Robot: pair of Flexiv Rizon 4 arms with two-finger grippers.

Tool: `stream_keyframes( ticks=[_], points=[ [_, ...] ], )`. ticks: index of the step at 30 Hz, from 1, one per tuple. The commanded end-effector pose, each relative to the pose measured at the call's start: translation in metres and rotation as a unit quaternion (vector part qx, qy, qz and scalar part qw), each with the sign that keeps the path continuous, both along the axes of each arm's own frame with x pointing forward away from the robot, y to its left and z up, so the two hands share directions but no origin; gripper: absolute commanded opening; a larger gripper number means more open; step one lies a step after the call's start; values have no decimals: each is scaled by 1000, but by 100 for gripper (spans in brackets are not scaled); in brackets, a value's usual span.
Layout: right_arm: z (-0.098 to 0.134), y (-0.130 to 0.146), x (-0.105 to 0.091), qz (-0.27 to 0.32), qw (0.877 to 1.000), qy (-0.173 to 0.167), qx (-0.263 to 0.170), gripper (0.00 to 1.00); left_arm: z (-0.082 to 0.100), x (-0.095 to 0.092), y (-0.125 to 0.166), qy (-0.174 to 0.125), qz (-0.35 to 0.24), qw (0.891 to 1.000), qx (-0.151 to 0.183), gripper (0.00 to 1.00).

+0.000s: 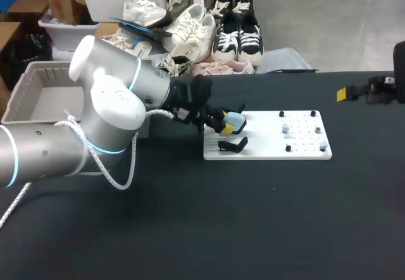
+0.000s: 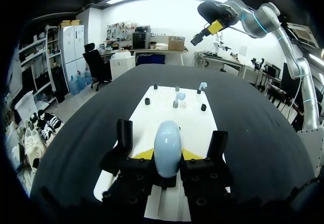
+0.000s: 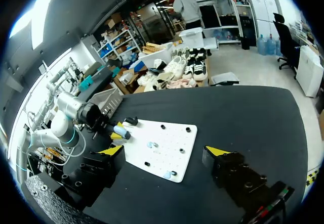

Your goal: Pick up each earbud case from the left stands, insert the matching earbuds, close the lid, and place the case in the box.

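Left jaws first: pinching the pale blue case [image 1: 235, 121] from both sides at the left end of the white board [image 1: 304, 152], box [image 1: 44, 103] well apart. From the left wrist, gripping low on a rounded shell. From the right wrist, right jaws spread, empty, above the bench [image 3: 243, 107]. Could squirt free if tilted: smooth, egg-shaped.

The worktop [image 1: 253, 223] looks matt black, like cloth. The white board [image 1: 266, 150] on it is smooth plastic. The pale blue earbud case [image 2: 167, 148] over the board has a soft sheen.
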State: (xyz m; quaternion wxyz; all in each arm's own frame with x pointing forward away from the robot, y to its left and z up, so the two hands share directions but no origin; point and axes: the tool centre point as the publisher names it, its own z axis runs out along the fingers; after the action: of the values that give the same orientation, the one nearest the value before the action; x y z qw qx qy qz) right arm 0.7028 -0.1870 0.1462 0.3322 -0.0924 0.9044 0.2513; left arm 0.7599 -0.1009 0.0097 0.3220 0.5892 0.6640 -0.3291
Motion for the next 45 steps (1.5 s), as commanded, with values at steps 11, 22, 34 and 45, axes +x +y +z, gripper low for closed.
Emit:
stream_keyframes(
  ticks=[11, 22, 34, 45],
  points=[
    [2, 1, -1, -3, 1000, 2, -4, 100, 12, -4, 7, 11, 11, 1000, -12, 0],
    [2, 1, -1, -3, 1000, 2, -4, 100, 33, 12, 1, 11, 17, 1000, -10, 0],
    [-15, 19, 1, 17, 1000, 19, -4, 100, 59, 17, -29, -15, 5, 1000, -17, 0],
    [-46, 65, 20, 74, 994, 76, -40, 100, 76, 15, -55, -25, 12, 1000, -6, 0]
  ],
)
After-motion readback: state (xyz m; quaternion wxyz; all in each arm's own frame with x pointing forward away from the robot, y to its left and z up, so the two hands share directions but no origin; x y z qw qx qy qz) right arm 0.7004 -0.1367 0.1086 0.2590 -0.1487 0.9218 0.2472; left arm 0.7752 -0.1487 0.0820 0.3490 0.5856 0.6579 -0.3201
